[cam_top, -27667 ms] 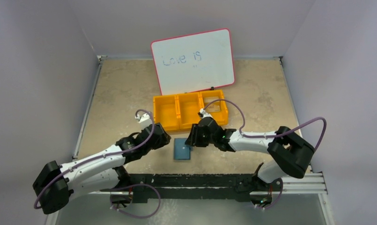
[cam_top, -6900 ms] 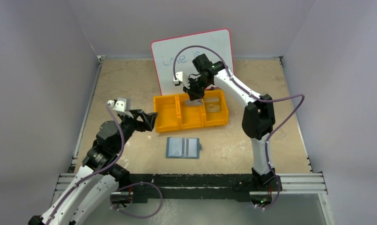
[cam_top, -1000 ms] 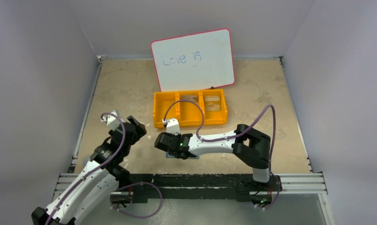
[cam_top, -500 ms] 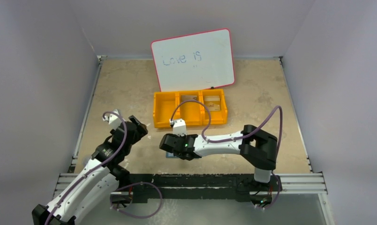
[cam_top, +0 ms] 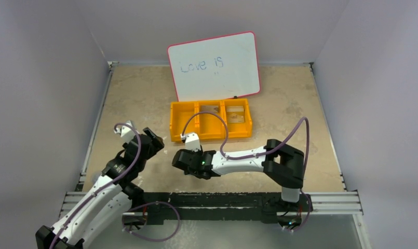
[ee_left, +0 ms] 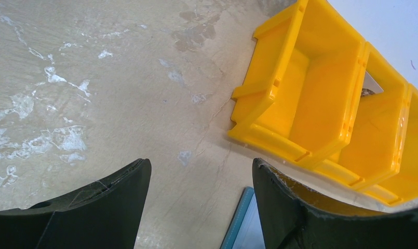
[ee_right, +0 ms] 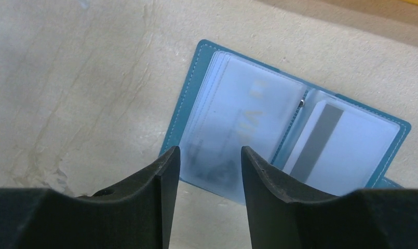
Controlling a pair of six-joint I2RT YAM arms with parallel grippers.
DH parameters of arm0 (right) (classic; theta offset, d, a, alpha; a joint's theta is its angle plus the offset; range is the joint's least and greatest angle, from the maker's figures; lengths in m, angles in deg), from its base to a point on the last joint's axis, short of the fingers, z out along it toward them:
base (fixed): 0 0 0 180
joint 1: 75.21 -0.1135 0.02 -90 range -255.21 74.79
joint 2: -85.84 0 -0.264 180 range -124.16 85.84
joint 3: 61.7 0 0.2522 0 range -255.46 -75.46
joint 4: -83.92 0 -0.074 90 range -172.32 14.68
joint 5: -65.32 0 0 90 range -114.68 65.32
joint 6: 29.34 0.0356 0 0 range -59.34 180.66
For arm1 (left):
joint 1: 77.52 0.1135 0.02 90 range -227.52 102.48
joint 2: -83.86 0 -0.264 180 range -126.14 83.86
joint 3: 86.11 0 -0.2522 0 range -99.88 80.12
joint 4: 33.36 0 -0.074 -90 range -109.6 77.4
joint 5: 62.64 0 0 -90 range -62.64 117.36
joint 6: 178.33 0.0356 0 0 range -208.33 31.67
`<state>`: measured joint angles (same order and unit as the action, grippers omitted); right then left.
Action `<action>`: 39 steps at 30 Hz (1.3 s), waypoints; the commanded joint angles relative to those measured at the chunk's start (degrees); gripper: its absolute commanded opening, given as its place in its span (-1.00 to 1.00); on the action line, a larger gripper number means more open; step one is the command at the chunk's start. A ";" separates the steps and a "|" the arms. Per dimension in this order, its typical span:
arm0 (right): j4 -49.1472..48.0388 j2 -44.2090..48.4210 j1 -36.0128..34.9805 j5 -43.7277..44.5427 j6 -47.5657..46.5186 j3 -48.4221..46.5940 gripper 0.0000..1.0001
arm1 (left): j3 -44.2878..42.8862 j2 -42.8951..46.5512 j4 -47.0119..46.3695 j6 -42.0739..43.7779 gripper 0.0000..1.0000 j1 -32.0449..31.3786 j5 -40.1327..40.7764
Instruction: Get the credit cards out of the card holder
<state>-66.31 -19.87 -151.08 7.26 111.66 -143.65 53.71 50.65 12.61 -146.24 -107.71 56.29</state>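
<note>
the card holder lies open flat so the right claw, parted and empty, can reach its credit cards; the left claw gapes empty.

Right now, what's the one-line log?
right tool open over open card holder | left tool open, empty | credit cards inside

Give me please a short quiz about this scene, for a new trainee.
1. True or false: the card holder lies closed.
2. In the top view, which compartment of the orange bin holds no credit card? A) left B) middle C) right
3. Which arm's fingers hang just above the card holder?
Key: 1 false, it lies open; 2 A; 3 the right arm's.
</note>
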 commanded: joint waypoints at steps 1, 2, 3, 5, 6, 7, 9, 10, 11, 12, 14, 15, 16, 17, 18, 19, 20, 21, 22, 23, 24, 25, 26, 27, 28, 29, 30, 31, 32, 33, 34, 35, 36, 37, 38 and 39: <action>-0.46 -0.63 -1.05 0.93 -1.91 -1.62 0.02 | -1.98 0.05 -2.02 0.24 0.43 -0.35 0.47; -0.17 -0.71 -1.15 1.07 -1.83 -1.53 0.02 | -1.94 0.21 -1.86 0.14 0.43 -0.31 0.62; 0.26 -0.80 -1.23 1.29 -1.57 -1.40 0.02 | -1.89 0.38 -1.69 -0.11 0.43 -0.30 0.84; 0.90 -1.01 -1.47 1.45 -1.44 -1.18 0.02 | -1.82 0.96 -1.35 -0.57 0.43 -0.30 1.42; 1.13 -1.13 -1.71 1.56 -1.44 -1.09 0.02 | -1.76 1.24 -1.14 -0.80 0.43 -0.30 1.74; 1.73 -1.31 -1.92 1.80 -1.20 -1.08 0.02 | -1.74 1.67 -1.02 -0.94 0.43 -0.32 2.10; 2.10 -1.86 -2.56 2.06 -1.23 -1.00 -0.02 | -1.65 2.26 -0.89 -1.14 0.43 -0.30 2.61; 2.35 -2.41 -2.68 2.07 -1.21 -0.99 -0.03 | -1.58 2.40 -0.89 -1.15 0.43 -0.30 2.64; 2.98 -2.91 -2.72 1.97 -0.78 -1.05 -0.04 | -1.64 2.52 -0.80 -1.15 0.43 -0.30 2.69; 3.96 -3.33 -2.77 2.12 -0.04 -1.28 -0.05 | -1.64 2.44 -0.70 -1.15 0.43 -0.30 2.68; 5.26 -3.78 -2.81 2.58 0.83 -1.40 -0.06 | -1.80 2.22 -0.38 -1.15 0.43 -0.30 2.64; 5.16 -3.80 -2.81 2.60 0.87 -1.05 -0.05 | -1.80 2.15 -0.25 -1.11 0.43 -0.30 2.70; 5.14 -3.84 -2.87 2.56 0.96 -0.78 -0.05 | -1.80 2.10 -0.17 -1.15 0.43 -0.30 2.62; 5.47 -3.82 -2.81 2.67 1.29 -0.66 -0.05 | -1.74 2.10 -0.24 -1.18 0.43 -0.30 2.56; 5.70 -3.88 -2.79 2.76 1.73 -0.45 -0.08 | -1.72 2.20 -0.28 -1.22 0.43 -0.30 2.58; 5.93 -3.83 -2.84 2.88 2.24 -0.36 -0.13 | -1.72 2.23 -0.22 -1.32 0.43 -0.30 2.54; 6.24 -3.84 -2.80 3.14 2.89 -0.17 -0.18 | -1.72 2.19 -0.30 -1.30 0.43 -0.35 2.54; 6.25 -3.60 -2.83 3.28 3.29 0.03 -0.25 | -1.71 2.14 -0.44 -1.39 0.43 -0.31 2.56; 6.24 -3.36 -2.79 3.34 3.62 0.25 -0.32 | -1.70 2.10 -0.62 -1.39 0.43 -0.34 2.52; 6.44 -3.05 -2.82 3.57 4.24 0.44 -0.38 | -1.76 2.06 -0.77 -1.36 0.43 -0.30 2.42; 6.49 -2.69 -2.80 3.64 4.57 0.75 -0.46 | -1.72 1.95 -0.96 -1.26 0.43 -0.30 2.38; 6.26 -2.25 -2.79 3.65 4.77 1.02 -0.52 | -1.71 1.78 -1.14 -1.28 0.43 -0.30 2.30; 6.10 -1.60 -2.83 3.77 5.10 1.30 -0.55 | -1.72 1.59 -1.31 -1.23 0.43 -0.35 2.20; 6.31 -1.08 -2.81 4.10 5.74 1.33 -0.57 | -1.64 1.41 -1.43 -1.16 0.43 -0.31 2.17; 6.54 -0.36 -2.79 4.98 6.23 1.35 -0.59 | -1.56 1.25 -1.52 -1.15 0.43 -0.30 1.99; 6.53 0.56 -2.83 5.37 6.64 1.57 -0.65 | -1.48 1.00 -1.60 -1.09 0.43 -0.30 1.86; 6.58 1.57 -2.85 5.85 7.36 1.85 -0.70 | -1.35 0.82 -1.66 -1.07 0.43 -0.30 1.69; 6.79 2.81 -2.84 6.60 8.10 2.21 -0.76 | -1.20 0.72 -1.83 -1.05 0.43 -0.30 1.48; 7.13 4.13 -2.79 7.16 9.20 2.69 -0.80 | -1.19 0.62 -1.97 -0.94 0.43 -0.30 1.26; 7.89 5.32 -2.81 8.03 10.52 3.27 -0.82 | -1.19 0.51 -2.09 -0.90 0.43 -0.30 1.10; 8.54 6.49 -2.83 8.84 11.87 3.86 -0.82 | -1.18 0.35 -2.27 -0.72 0.43 -0.30 1.05; 9.16 7.37 -2.81 9.51 13.39 4.58 -0.82 | -1.25 0.28 -2.43 -0.60 0.43 -0.30 0.92; 9.85 8.11 -2.83 9.98 14.87 5.30 -0.82 | -1.27 0.15 -2.68 -0.44 0.43 -0.30 0.76; 10.51 8.44 -2.87 10.34 17.04 6.25 -0.81 | -1.23 -0.08 -3.07 -0.21 0.43 -0.30 0.51; 11.43 8.73 -2.81 10.63 18.68 7.11 -0.78 | -1.20 -0.42 -3.44 -0.01 0.43 -0.30 0.20; 12.62 8.65 -2.73 10.72 20.42 7.86 -0.74 | -1.19 -0.84 -3.88 0.22 0.43 -0.30 -0.26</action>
<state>-59.14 -13.01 -153.69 13.47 123.27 -138.05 53.71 50.73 12.35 -146.33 -107.71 57.10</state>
